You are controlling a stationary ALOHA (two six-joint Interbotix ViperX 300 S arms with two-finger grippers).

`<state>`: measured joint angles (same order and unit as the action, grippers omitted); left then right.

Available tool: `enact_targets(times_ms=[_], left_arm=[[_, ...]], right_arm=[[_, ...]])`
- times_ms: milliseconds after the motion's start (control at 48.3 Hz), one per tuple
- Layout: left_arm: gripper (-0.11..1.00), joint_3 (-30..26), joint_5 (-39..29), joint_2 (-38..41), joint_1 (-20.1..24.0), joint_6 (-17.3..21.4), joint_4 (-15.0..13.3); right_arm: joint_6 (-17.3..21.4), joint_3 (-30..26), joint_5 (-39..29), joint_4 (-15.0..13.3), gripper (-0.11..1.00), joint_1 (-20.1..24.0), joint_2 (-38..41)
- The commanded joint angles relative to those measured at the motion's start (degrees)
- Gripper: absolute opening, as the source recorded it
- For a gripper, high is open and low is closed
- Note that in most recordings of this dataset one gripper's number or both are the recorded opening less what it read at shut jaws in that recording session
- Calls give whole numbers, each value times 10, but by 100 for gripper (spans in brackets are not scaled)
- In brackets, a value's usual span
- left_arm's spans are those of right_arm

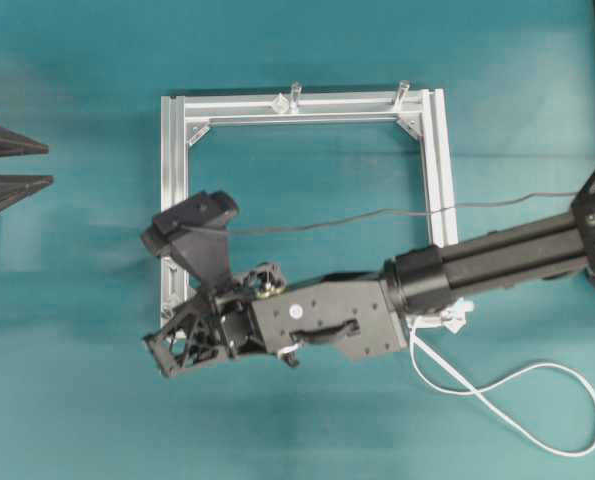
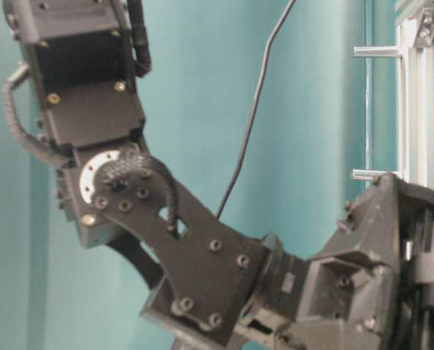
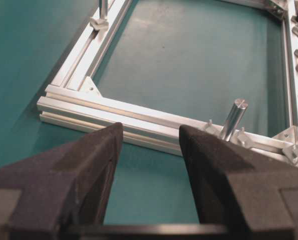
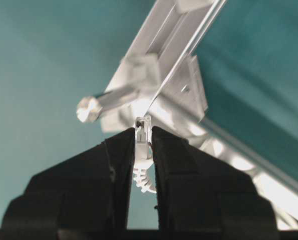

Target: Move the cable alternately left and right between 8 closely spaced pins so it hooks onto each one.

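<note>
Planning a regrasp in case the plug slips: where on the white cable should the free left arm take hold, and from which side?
Judging by the overhead view, grip the cable on its loose loop lying flat on the table right of the frame, coming straight down with fingers across the cord. The plug end is already pinched in the right gripper.

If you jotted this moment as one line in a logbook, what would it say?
right gripper: shut on cable plug, over frame corner | left gripper: open, empty, parked | cable: loose loop on table
</note>
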<state>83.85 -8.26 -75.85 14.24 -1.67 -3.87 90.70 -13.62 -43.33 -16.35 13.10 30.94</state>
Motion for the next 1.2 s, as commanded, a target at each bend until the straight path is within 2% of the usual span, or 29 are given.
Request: enact_targets(times_ms=[0,455,1055,1180], left_arm=[[53,-6,6,4,-3,-5,2],[52,-6,7,4,-16,-5,2],[53,-8,4,0,-26,-4,2],[53,-10,-2,-10,-26,-4,2]], right_arm=[[4,-20,-4,0,13,16,-11],[35,-55,-28,-1,13,38,7],[36,-200,-68,-17,13,40,94],[39,-236,-93,-33,13,38,113]])
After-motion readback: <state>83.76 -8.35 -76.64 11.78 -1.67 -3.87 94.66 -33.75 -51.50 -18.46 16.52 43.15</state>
